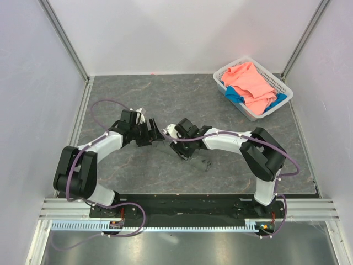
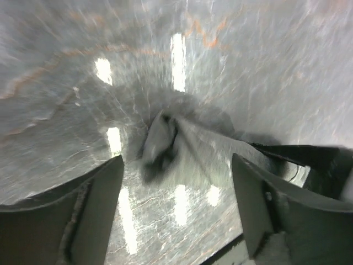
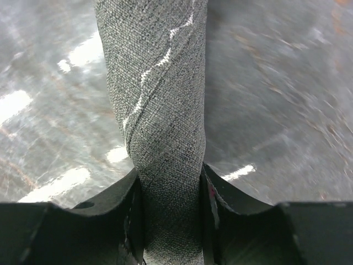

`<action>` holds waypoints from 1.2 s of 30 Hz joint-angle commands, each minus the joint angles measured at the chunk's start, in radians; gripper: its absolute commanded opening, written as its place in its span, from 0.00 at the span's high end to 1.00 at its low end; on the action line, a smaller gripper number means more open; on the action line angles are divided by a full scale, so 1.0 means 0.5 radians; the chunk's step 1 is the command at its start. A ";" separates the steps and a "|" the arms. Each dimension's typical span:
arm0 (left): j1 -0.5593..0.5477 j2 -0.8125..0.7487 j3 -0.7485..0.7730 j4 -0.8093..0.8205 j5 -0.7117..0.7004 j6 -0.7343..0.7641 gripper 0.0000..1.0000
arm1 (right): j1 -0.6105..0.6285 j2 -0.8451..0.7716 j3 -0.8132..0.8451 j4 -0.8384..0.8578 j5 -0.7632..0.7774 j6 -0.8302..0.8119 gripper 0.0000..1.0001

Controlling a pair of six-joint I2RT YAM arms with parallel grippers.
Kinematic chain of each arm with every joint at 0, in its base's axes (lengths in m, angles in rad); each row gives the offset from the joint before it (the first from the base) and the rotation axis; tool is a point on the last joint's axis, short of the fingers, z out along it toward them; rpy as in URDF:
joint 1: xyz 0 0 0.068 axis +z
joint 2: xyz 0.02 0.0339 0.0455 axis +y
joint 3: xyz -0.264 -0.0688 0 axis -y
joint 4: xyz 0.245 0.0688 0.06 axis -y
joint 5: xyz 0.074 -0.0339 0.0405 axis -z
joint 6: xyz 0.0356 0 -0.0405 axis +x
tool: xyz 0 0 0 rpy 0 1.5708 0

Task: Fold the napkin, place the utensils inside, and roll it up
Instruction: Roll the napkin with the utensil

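Over grey tabletop (image 1: 165, 94), right claw (image 3: 168, 187) is squeezing rolled dark grey napkin (image 3: 160, 83) stretching straight ahead; left claw (image 2: 177, 165) is hanging wide.

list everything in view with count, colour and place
napkin: 1, dark grey, rolled, mid-table, between the right gripper's fingers
basket: 1, white, far right corner of the table
pink cloth: 1, salmon, in the basket
blue cloth: at least 1, blue, in the basket, partly under the pink cloth
table: 1, dark grey marbled, under everything
left arm: 1, white and black, reaching to mid-table
right arm: 1, white and black, reaching to mid-table
left gripper: 1, black, open, facing the napkin's end
right gripper: 1, black, shut on the napkin
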 commanded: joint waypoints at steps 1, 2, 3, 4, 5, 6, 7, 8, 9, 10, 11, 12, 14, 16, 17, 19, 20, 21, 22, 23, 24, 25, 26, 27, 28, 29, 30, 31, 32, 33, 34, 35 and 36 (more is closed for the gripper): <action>0.033 -0.189 0.101 -0.019 -0.198 -0.036 0.12 | -0.138 0.081 -0.069 -0.125 0.075 0.270 0.57; 0.042 -0.204 0.101 -0.016 -0.201 -0.042 0.12 | -0.153 0.084 -0.069 -0.128 0.087 0.362 0.57; 0.060 -0.241 0.101 -0.025 -0.201 -0.054 0.11 | -0.174 0.099 -0.069 -0.128 0.154 0.396 0.57; 0.067 -0.266 0.107 -0.031 -0.192 -0.060 0.11 | -0.187 0.105 -0.066 -0.128 0.185 0.430 0.58; 0.073 -0.284 0.110 -0.037 -0.186 -0.064 0.11 | -0.199 0.114 -0.059 -0.128 0.216 0.491 0.57; 0.082 -0.330 0.123 -0.056 -0.179 -0.067 0.11 | -0.236 0.139 -0.056 -0.125 0.240 0.519 0.57; 0.085 -0.352 0.129 -0.071 -0.164 -0.064 0.10 | -0.257 0.151 -0.050 -0.122 0.247 0.555 0.57; 0.091 -0.370 0.144 -0.089 -0.155 -0.051 0.09 | -0.285 0.163 -0.041 -0.115 0.259 0.586 0.57; 0.103 -0.388 0.172 -0.129 -0.103 -0.042 0.08 | -0.334 0.194 -0.035 -0.112 0.259 0.641 0.57; 0.113 -0.410 0.187 -0.145 -0.048 -0.030 0.08 | -0.352 0.206 -0.029 -0.103 0.259 0.663 0.57; 0.128 -0.425 0.202 -0.160 0.016 -0.002 0.08 | -0.374 0.234 -0.023 -0.082 0.301 0.675 0.57; 0.149 -0.438 0.224 -0.169 0.108 0.001 0.08 | -0.417 0.249 -0.013 -0.076 0.311 0.697 0.57; 0.192 -0.493 0.236 -0.200 0.201 0.031 0.07 | -0.475 0.289 0.020 -0.051 0.329 0.706 0.57; 0.238 -0.526 0.273 -0.273 0.366 0.059 0.07 | -0.503 0.314 0.069 -0.039 0.372 0.712 0.57; 0.296 -0.542 0.285 -0.298 0.424 0.065 0.07 | -0.530 0.341 0.088 -0.039 0.385 0.709 0.57; 0.352 -0.582 0.304 -0.350 0.544 0.096 0.07 | -0.558 0.363 0.143 -0.036 0.397 0.706 0.57; 0.410 -0.624 0.319 -0.365 0.572 0.114 0.07 | -0.588 0.381 0.161 -0.039 0.397 0.706 0.57; 0.438 -0.637 0.328 -0.384 0.630 0.139 0.07 | -0.595 0.390 0.180 -0.039 0.385 0.700 0.57; 0.465 -0.649 0.340 -0.433 0.652 0.194 0.07 | -0.604 0.400 0.207 -0.036 0.360 0.697 0.55; 0.508 -0.665 0.356 -0.454 0.673 0.218 0.07 | -0.613 0.403 0.220 -0.033 0.339 0.694 0.54; 0.527 -0.668 0.365 -0.476 0.698 0.246 0.07 | -0.616 0.403 0.232 -0.030 0.317 0.694 0.53; 0.527 -0.674 0.362 -0.500 0.713 0.280 0.07 | -0.619 0.400 0.250 -0.020 0.299 0.688 0.50; 0.609 -0.674 0.359 -0.504 0.729 0.298 0.07 | -0.619 0.397 0.250 -0.014 0.275 0.682 0.47; 0.625 -0.683 0.362 -0.504 0.732 0.311 0.07 | -0.619 0.391 0.257 -0.005 0.226 0.678 0.44; 0.640 -0.680 0.359 -0.501 0.735 0.335 0.07 | -0.619 0.378 0.263 0.007 0.204 0.672 0.38; 0.662 -0.680 0.359 -0.507 0.741 0.347 0.07 | -0.622 0.369 0.263 0.010 0.167 0.669 0.36; 0.674 -0.689 0.359 -0.504 0.744 0.360 0.07 | -0.623 0.357 0.266 0.022 0.152 0.666 0.34; 0.683 -0.689 0.359 -0.504 0.750 0.375 0.07 | -0.623 0.332 0.269 0.029 0.136 0.666 0.29; 0.695 -0.692 0.368 -0.504 0.759 0.384 0.07 | -0.626 0.317 0.269 0.035 0.121 0.660 0.27; 0.708 -0.701 0.374 -0.504 0.762 0.390 0.07 | -0.629 0.299 0.275 0.038 0.109 0.660 0.24; 0.708 -0.708 0.380 -0.504 0.769 0.409 0.07 | -0.626 0.265 0.287 0.035 0.100 0.654 0.19; 0.717 -0.717 0.390 -0.504 0.775 0.412 0.07 | -0.629 0.247 0.296 0.032 0.093 0.648 0.18; 0.717 -0.723 0.396 -0.504 0.772 0.418 0.06 | -0.632 0.228 0.306 0.032 0.099 0.645 0.16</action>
